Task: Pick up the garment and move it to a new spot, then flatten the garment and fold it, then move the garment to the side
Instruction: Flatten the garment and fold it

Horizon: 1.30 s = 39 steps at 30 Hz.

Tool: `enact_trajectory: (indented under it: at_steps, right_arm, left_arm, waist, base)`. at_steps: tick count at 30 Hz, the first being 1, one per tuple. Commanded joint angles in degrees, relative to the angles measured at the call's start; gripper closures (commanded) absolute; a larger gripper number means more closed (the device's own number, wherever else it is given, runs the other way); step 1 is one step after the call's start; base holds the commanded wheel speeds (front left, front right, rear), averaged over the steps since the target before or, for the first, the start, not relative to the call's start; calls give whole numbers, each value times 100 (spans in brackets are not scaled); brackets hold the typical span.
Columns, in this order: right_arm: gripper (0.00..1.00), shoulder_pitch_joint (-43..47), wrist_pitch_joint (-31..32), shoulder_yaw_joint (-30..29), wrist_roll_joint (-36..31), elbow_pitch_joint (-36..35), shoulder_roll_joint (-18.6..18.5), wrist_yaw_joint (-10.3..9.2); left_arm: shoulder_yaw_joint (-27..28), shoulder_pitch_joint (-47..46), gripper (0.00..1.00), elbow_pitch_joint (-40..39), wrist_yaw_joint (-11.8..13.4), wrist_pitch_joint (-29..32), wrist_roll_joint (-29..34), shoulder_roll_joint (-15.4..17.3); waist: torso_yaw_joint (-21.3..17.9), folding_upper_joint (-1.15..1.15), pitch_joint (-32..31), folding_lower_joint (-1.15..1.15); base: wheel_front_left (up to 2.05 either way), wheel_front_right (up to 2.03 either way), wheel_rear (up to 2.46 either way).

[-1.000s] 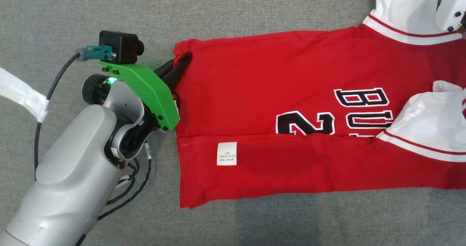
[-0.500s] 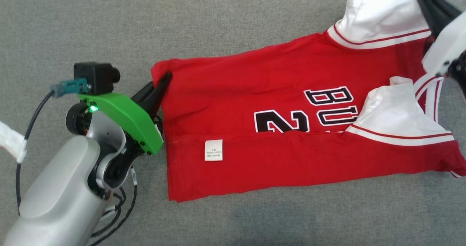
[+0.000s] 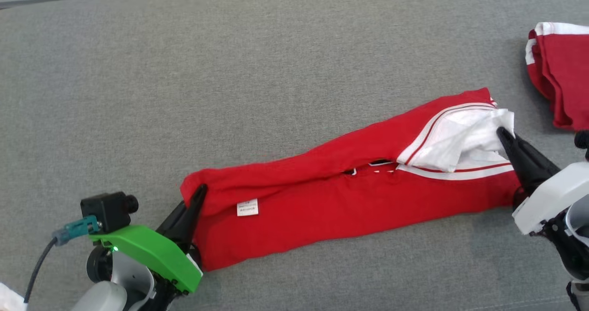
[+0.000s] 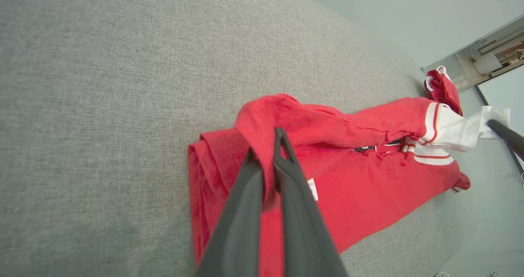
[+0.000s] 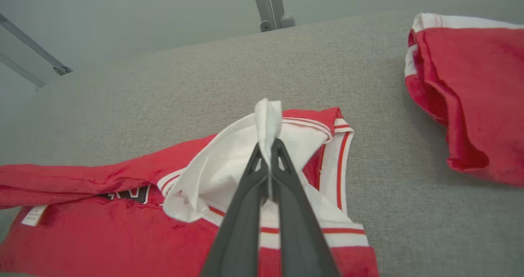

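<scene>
Left arm first: a bright green bracket (image 3: pixel 147 256) at the wrist, a black cube camera (image 3: pixel 108 207) on top, and a teal plug (image 3: pixel 76 228) feeding a dark grey cable (image 3: pixel 39 267). There's a tiny green light (image 3: pixel 114 249) glowing at the bracket's edge, with a pale grey shell (image 3: pixel 138 279) beneath. The left jaws are two long dark fingers (image 3: pixel 184 221) tapering to points, and the wrist views show triangular cut-outs near the tips. On the right, a smooth white housing (image 3: pixel 547 196) over a black joint (image 3: pixel 568 251). The right jaws have the same dark, tapered fingers (image 3: pixel 524 157).
</scene>
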Motion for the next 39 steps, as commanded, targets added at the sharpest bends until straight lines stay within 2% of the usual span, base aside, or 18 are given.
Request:
enact_trajectory:
  at_steps: [1, 3, 4, 5, 6, 7, 11, 17, 19, 22, 24, 25, 27, 32, 39]
  right_arm:
    - [100, 100, -20, -1, -51, 19, 65, 0]
    - [100, 193, -38, 73, -122, 142, 174, 0]
    - [77, 200, -65, 98, -156, 205, 221, 0]
    - [15, 194, -84, 108, -220, 271, 238, 0]
    - [0, 203, -66, 152, -310, 370, 226, 0]
    - [0, 211, -33, 218, -371, 441, 208, 0]
    - [0, 242, 89, 167, -380, 552, 163, 0]
    - [0, -64, 465, -403, -573, 398, 346, 0]
    - [0, -240, 713, -414, -767, 525, 405, 0]
    - [0, -528, 1043, -419, -1064, 953, 552, 0]
    - [0, -702, 1172, -359, -1323, 1253, 568, 0]
    - [0, -771, 1229, -348, -1437, 1400, 630, 0]
    - [0, -865, 1316, -298, -1678, 1699, 632, 0]
    - [0, -1031, 1424, -326, -1873, 2377, 599, 0]
    - [0, -1173, 1428, -349, -1927, 3140, 535, -7]
  left_arm:
    - [-14, 139, 100, -18, 38, -75, 27, -11]
    - [-43, 296, 100, -5, 82, -117, 12, -34]
    - [-49, 352, 100, 13, 113, -156, 27, -35]
    - [-57, 393, 100, 34, 137, -174, 65, -29]
    - [-97, 455, 60, 73, 174, -186, 93, -21]
    - [-147, 503, 0, 93, 197, -210, 155, 5]
    - [-132, 746, 0, 189, 312, -489, 362, 59]
    - [307, 1244, 0, 201, 760, -1516, 697, 2]
    - [457, 1338, 0, 260, 909, -1734, 962, -69]
    - [663, 1319, 0, 412, 920, -1852, 1436, -324]
    - [844, 1245, 0, 528, 813, -1868, 1828, -553]
    - [951, 1250, 0, 603, 726, -1859, 1962, -758]
    - [1137, 1215, 0, 753, 523, -1862, 2415, -967]
    - [1617, 1370, 0, 1091, 6, -1860, 2961, -1665]
    - [2123, 1458, 0, 1428, -686, -1859, 3589, -2222]
  waist:
    - [-185, 0, -121, 1]
    - [-245, 0, -131, 1]
    - [-265, 0, -131, 1]
    - [-279, 0, -129, 1]
    - [-292, 0, -131, 1]
    - [-300, 0, -138, 1]
    - [-272, 0, -232, 1]
    - [-236, 0, -384, 1]
    - [-190, 0, -400, 1]
    - [-66, 0, -401, 1]
    - [24, 0, -372, 1]
    - [77, 0, -353, 1]
    - [173, 0, -318, 1]
    - [350, 0, -242, 1]
    - [467, 0, -191, 1]
  base:
    - [0, 0, 0]
    - [0, 0, 0]
    - [0, 0, 0]
    - [0, 0, 0]
    - [0, 0, 0]
    - [0, 0, 0]
    - [0, 0, 0]
    - [0, 0, 0]
    - [0, 0, 0]
    - [0, 0, 0]
    - [0, 0, 0]
    - [0, 0, 0]
    - [0, 0, 0]
    - [0, 0, 0]
    - [0, 0, 0]
